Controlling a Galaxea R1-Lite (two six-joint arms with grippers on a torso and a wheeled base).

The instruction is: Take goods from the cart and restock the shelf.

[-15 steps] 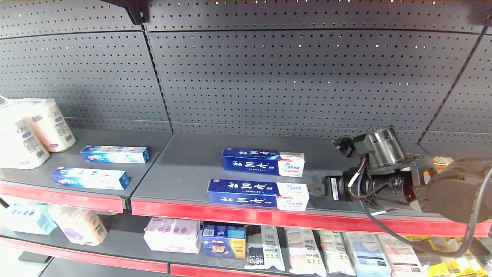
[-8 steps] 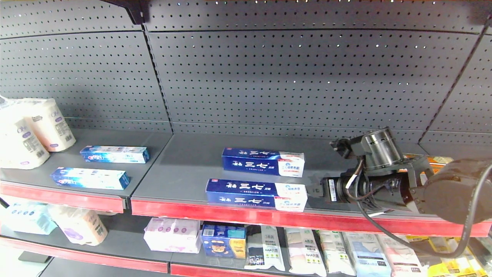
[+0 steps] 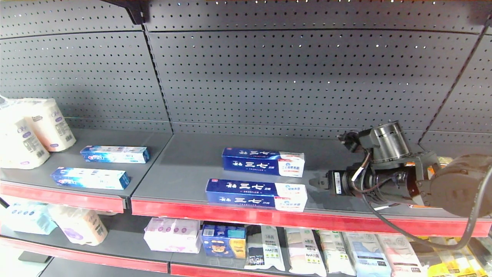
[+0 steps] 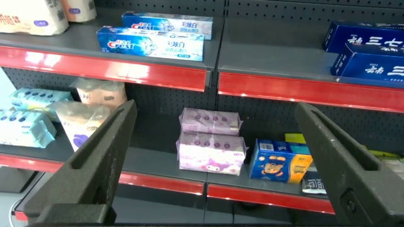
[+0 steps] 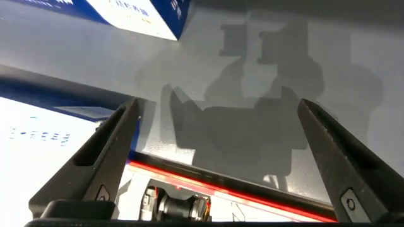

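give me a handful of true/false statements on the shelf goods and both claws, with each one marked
1. The right claw is shut on a toothpaste box. False: it is open and empty, beside the front dark blue box.
2. The front dark blue box lies flat on the shelf with the rear dark blue box behind it. True.
3. The light blue boxes stand upright. False: both lie flat.
4. The left claw is open and holds nothing. True.
5. The paper roll packs sit at the shelf's right end. False: they are at its left end.
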